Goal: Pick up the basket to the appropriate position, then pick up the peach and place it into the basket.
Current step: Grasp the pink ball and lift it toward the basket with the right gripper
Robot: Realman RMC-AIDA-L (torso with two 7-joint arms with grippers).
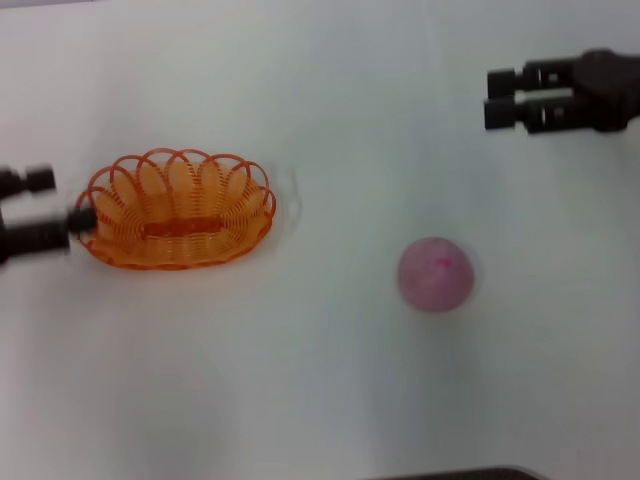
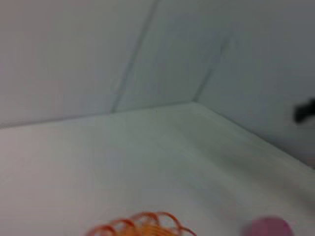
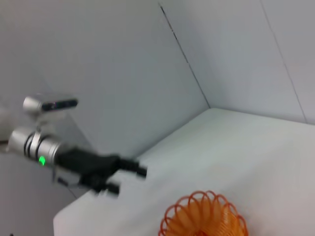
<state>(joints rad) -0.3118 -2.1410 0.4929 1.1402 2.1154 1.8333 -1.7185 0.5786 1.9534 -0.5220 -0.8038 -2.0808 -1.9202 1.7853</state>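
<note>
The orange wire basket [image 1: 180, 210] sits upright on the white table, left of centre. My left gripper [image 1: 62, 208] is open at the basket's left end, with one finger in the air above the rim. The pale pink peach [image 1: 436, 273] lies alone right of centre. My right gripper [image 1: 490, 97] is open and empty at the far right, well behind the peach. The left wrist view shows the basket's rim [image 2: 142, 226] and the peach [image 2: 268, 228]. The right wrist view shows the basket [image 3: 204, 216] and the left gripper [image 3: 127, 179] beside it.
The white table [image 1: 320, 400] carries only the basket and the peach. Pale walls meet at a corner behind the table [image 2: 194, 101]. A dark edge [image 1: 460, 474] shows at the table's near side.
</note>
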